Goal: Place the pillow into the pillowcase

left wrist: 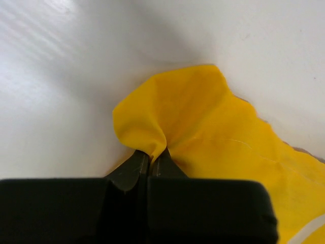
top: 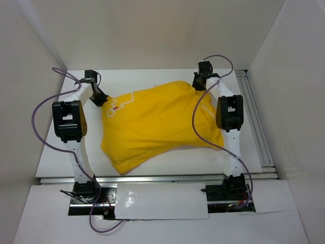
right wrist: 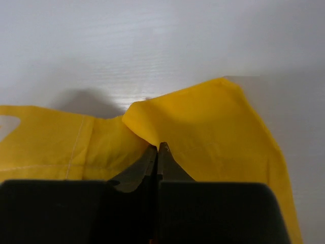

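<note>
The pillowcase (top: 157, 124) lies bulging across the middle of the desk (top: 61, 157), one corner sagging toward the near edge. Whatever fills it is covered by the yellow cloth. From above, its print shows only as white lines with a bit of red near the case's far-left corner and white lines at its right side, too small to read. Farther back, the left hand (top: 99, 96) pinches that far-left corner and the right hand (top: 201, 80) the far-right one. Only the wrist views show each hand closed tight on a yellow fold.
</note>
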Controlling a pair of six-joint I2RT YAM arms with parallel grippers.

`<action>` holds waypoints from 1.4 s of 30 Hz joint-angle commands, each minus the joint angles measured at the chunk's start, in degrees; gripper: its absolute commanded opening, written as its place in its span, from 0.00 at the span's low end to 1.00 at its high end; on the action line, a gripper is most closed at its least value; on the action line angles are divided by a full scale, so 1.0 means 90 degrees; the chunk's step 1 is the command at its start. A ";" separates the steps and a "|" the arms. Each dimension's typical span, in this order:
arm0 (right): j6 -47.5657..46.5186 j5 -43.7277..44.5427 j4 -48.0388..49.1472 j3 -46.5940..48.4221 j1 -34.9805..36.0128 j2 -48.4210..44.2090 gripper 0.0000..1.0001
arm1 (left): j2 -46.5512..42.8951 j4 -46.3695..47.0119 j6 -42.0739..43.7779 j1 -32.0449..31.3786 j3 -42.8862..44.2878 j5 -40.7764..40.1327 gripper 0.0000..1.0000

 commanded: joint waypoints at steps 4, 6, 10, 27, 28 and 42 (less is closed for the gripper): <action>-0.0243 0.0127 -0.0483 0.1113 -0.0440 -0.0609 0.00 | -0.1405 -0.0548 0.0762 0.0114 0.0800 -0.0965 0.00; -0.0302 0.0546 -0.0486 0.2505 -0.0674 -0.0609 0.00 | -0.1522 -0.0920 0.0996 0.0182 0.2010 -0.1267 0.00; -0.0243 0.0675 0.0430 0.2945 -0.1085 -0.1349 0.00 | -0.1726 -0.1528 0.1271 0.0329 0.4208 -0.1329 0.00; -0.0245 -0.1336 0.1746 -0.3356 -0.1857 -0.5314 0.00 | -0.6637 -0.0279 0.0366 0.0213 -0.1943 -0.1349 0.01; 0.0163 -0.1395 0.2137 -0.4264 -0.1857 -0.5509 0.05 | -0.6881 -0.0007 -0.0024 0.0212 -0.3555 -0.1125 0.10; 0.1114 0.0546 0.1557 -0.7616 -0.1868 -0.7883 1.00 | -0.9608 -0.1664 0.0060 -0.0764 -0.4091 -0.0487 1.00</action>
